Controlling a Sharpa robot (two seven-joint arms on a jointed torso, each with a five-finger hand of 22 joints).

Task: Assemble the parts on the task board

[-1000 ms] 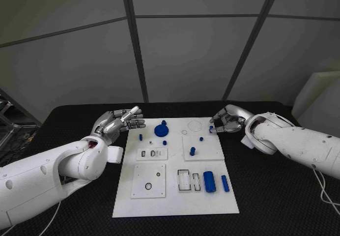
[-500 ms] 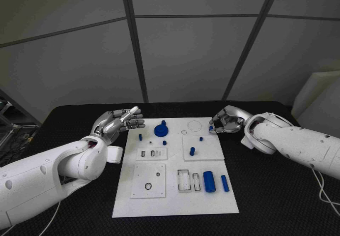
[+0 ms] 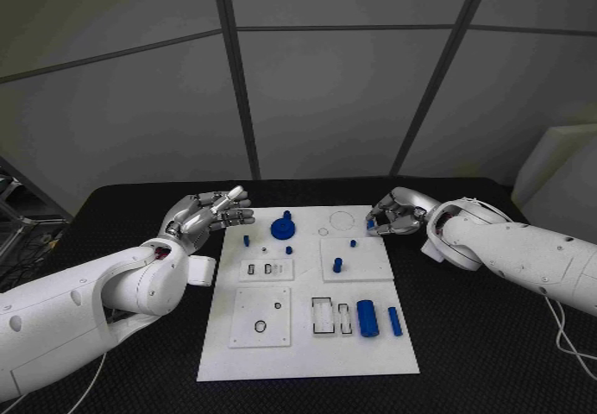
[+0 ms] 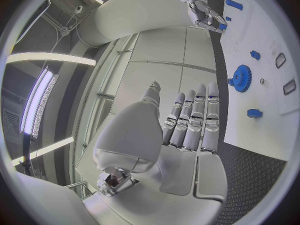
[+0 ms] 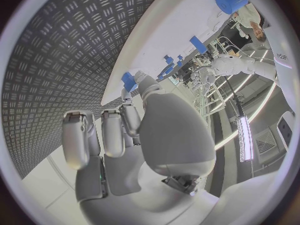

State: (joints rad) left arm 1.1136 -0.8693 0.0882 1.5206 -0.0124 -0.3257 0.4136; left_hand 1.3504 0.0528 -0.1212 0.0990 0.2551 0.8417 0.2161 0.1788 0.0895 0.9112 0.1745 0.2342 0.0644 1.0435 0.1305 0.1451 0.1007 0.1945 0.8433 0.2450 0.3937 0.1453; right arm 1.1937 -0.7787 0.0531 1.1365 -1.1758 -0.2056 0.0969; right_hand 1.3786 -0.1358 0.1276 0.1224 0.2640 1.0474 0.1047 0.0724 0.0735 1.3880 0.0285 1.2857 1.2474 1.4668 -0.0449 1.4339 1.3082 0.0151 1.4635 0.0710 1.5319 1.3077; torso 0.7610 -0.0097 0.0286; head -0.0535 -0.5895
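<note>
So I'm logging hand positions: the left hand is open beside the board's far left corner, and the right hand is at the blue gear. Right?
Not quite. The left hand is open beside the task board's far left corner, but the right hand is at the far right corner, by a small blue peg. The blue gear lies nearer the left hand, untouched. The head view shows this.

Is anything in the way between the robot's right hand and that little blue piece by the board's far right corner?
Nothing visible is. The right hand is right at the small blue part, its fingertips at or on it; whether it grips is unclear.
</note>
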